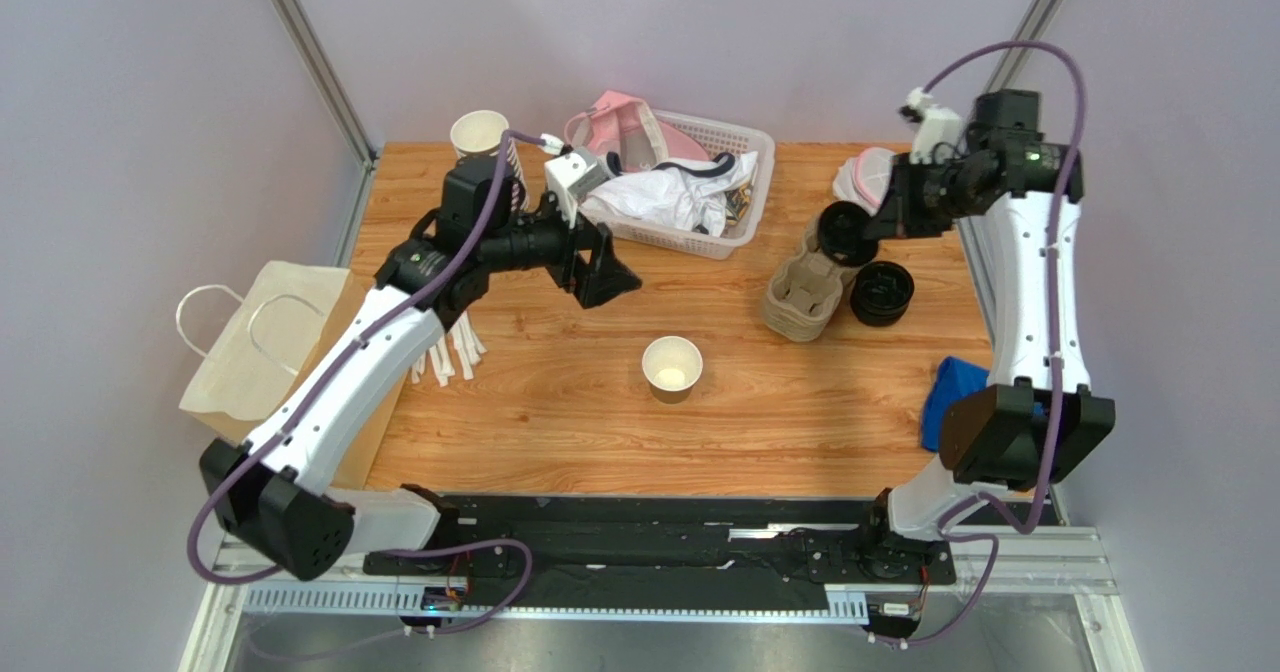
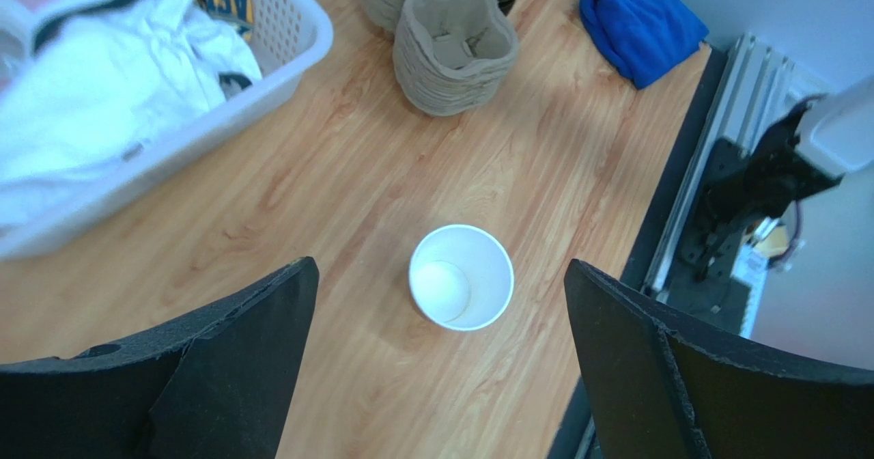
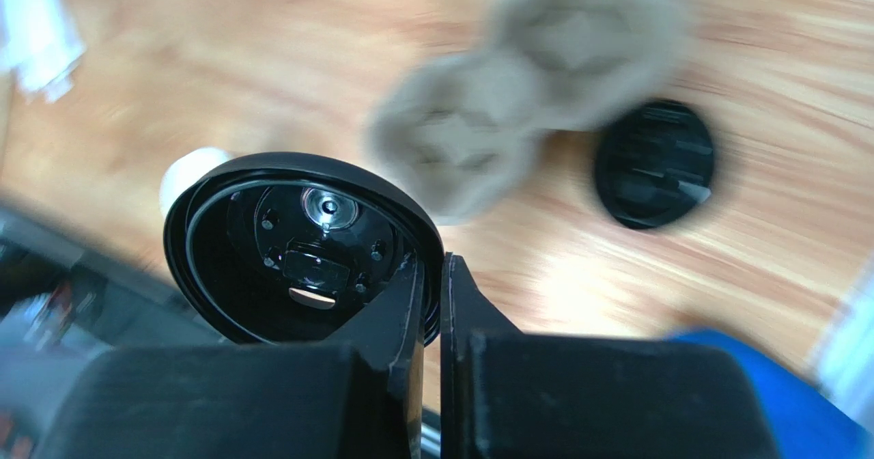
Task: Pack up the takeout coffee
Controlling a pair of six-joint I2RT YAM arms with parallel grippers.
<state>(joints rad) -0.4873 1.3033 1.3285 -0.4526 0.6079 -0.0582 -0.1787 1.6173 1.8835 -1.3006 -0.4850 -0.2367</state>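
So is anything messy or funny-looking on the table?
Nothing is spilled. The paper cup stands open mid-table with no lid, while the right gripper pinches a black lid in the air near the cup carriers.

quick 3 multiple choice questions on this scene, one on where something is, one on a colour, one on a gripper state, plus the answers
1. Where does the open paper cup stand?
A on the floor
B on bare wood near the middle of the table
C on a shelf

2. What colour is the cloth at the table's right edge?
A red
B green
C blue

3. How is the right gripper?
A shut on a black lid
B wide open
C shut on a spoon

Answers:
1 B: the top view shows it alone on the wood, and the left wrist view looks straight down into it.
2 C: it is plainly blue in the top and left wrist views.
3 A: the right wrist view shows the fingers pinched on the lid's rim.
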